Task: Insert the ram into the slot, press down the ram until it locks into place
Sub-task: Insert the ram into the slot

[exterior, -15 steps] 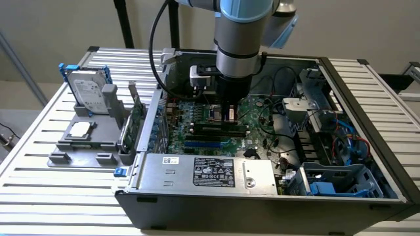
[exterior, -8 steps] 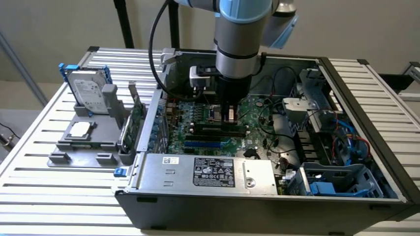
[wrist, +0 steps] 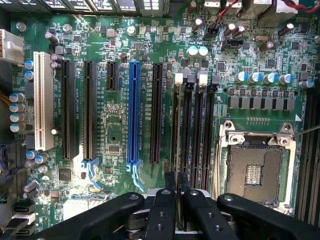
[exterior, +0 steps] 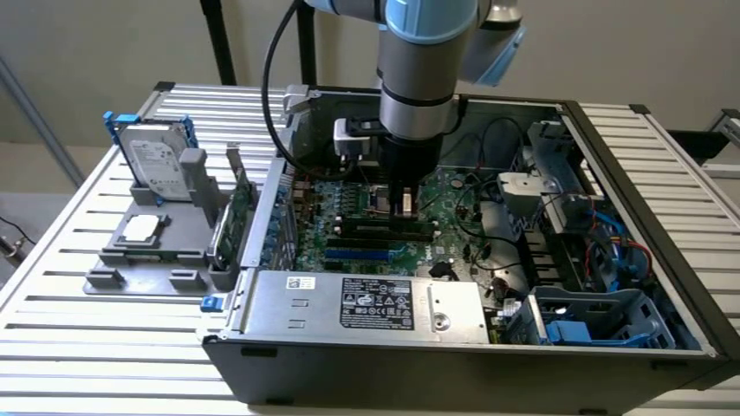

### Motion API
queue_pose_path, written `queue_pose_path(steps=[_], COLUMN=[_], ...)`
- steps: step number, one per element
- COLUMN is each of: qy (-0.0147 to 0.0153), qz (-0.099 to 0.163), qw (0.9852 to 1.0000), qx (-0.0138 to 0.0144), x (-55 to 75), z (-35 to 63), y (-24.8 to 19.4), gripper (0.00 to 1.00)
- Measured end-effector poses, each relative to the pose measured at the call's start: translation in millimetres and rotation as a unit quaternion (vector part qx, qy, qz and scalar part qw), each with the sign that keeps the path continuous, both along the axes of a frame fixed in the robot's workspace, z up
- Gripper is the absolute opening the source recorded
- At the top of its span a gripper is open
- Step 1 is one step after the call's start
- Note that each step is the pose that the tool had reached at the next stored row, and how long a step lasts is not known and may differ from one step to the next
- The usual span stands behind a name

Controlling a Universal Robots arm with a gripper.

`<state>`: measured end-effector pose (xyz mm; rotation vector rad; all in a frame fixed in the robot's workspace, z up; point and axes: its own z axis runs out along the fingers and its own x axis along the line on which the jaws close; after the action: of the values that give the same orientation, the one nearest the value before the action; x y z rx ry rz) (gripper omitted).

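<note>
My gripper hangs low over the green motherboard, its two black fingers almost together. A thin edge pinched between them looks like the ram, seen end-on. It lines up with the outermost black slot of several parallel ones, on the blue slot's side. How far the ram sits in the slot is hidden by the fingers. In the exterior view the gripper stands upright just above the slots inside the open computer case.
A blue slot and a square silver processor socket flank the black slots. The power supply fills the case front and cables lie toward the exterior view's right. A grey fixture holds a hard drive.
</note>
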<state>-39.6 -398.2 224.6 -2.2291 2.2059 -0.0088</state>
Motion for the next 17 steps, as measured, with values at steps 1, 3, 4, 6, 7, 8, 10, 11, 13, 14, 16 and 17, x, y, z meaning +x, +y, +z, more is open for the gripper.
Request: queue_pose_path(steps=[1, 3, 4, 6, 7, 8, 10, 11, 13, 14, 16, 17], qy=[0.0000, 0.0000, 0.0000, 0.0009, 0.0015, 0.0022, 0.0037, 0.0046, 0.0059, 0.0059, 0.0060, 0.0060], qz=[0.000, 0.000, 0.000, 0.000, 0.000, 0.000, 0.000, 0.000, 0.000, 0.000, 0.000, 0.000], qw=[1.0000, 1.0000, 1.0000, 1.0000, 1.0000, 1.0000, 1.0000, 1.0000, 1.0000, 1.0000, 1.0000, 1.0000], qx=[-0.0001, 0.0000, 0.0001, 0.0002, 0.0002, 0.0003, 0.0003, 0.0002, 0.0002, 0.0004, 0.0004, 0.0004], x=[0.0, -0.1, -0.1, -0.4, -0.8, -1.3, -2.7, -3.6, -5.5, -6.2, -6.4, -6.4], z=[0.0, 0.0, 1.0, 5.5, 7.6, 9.6, 13.2, 14.8, 16.8, 16.9, 16.9, 17.0], y=[0.0, 0.0, 0.0, 0.0, 0.0, 0.0, 0.0, 0.0, 0.0, 0.0, 0.0, 0.0], gripper=[0.15, 0.21, 0.21, 0.21, 0.21, 0.21, 0.21, 0.21, 0.21, 0.21, 0.12, 0.11])
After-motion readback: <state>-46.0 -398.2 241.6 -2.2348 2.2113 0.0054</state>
